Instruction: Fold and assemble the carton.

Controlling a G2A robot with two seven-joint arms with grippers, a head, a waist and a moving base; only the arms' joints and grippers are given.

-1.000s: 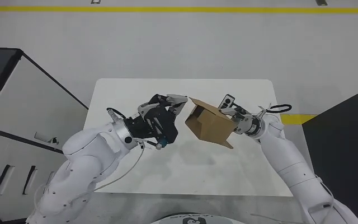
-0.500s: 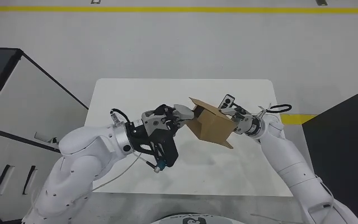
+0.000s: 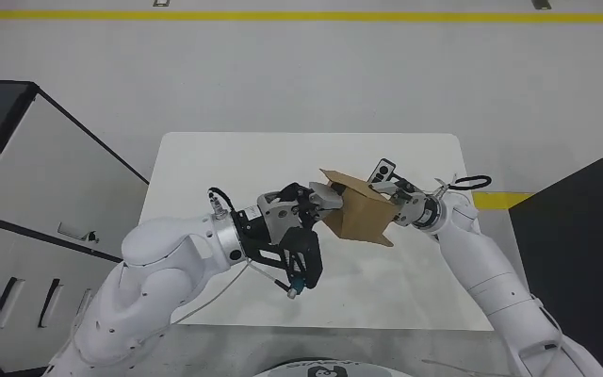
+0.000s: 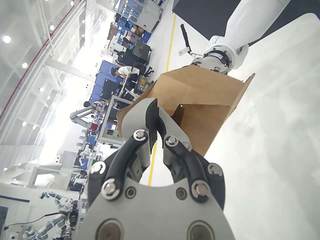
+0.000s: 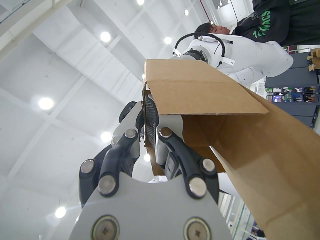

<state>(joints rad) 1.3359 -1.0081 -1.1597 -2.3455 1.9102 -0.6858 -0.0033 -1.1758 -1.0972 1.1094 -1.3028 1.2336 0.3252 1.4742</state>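
The carton (image 3: 363,215) is matt brown corrugated cardboard. The table (image 3: 236,160) is smooth and white. The left gripper (image 4: 156,123) has satin grey metal fingers (image 4: 135,118) with ribbed black pads (image 4: 152,114).

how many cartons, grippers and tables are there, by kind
carton: 1
grippers: 2 (left gripper, right gripper)
table: 1
total: 4

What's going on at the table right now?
The right gripper is shut on one wall of the carton, holding it half-opened over the table. The left gripper, shut with nothing in it, has its tips at a flap on the carton's opposite, open end. That end is not yet folded shut.
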